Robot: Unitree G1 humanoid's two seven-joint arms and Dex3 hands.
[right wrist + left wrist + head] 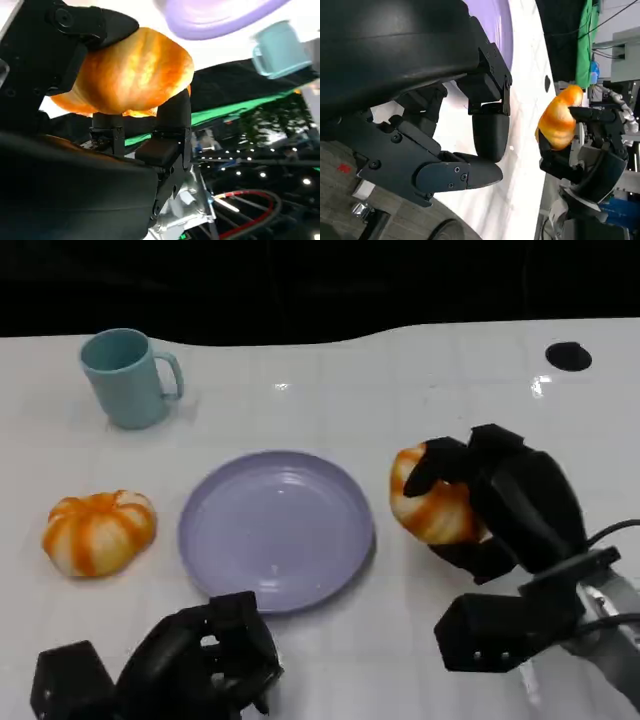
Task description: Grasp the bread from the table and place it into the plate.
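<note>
The bread [432, 502] — an orange-and-white striped bun — sits in the grip of the right hand [490, 505], whose black fingers [172, 112] wrap closely around it, just to the right of the lavender plate [276, 530] and not over it. A second striped bun [98, 531] lies on the white table [330, 380] left of the plate, a teal mug [125, 377] behind it. The left hand [205, 660] rests near the plate's front edge — fingers curled in, holding nothing.

Glossy glazed bread [432, 502], smooth plastic-looking plate [276, 530] and cup [127, 378], matt black hands are seen.
</note>
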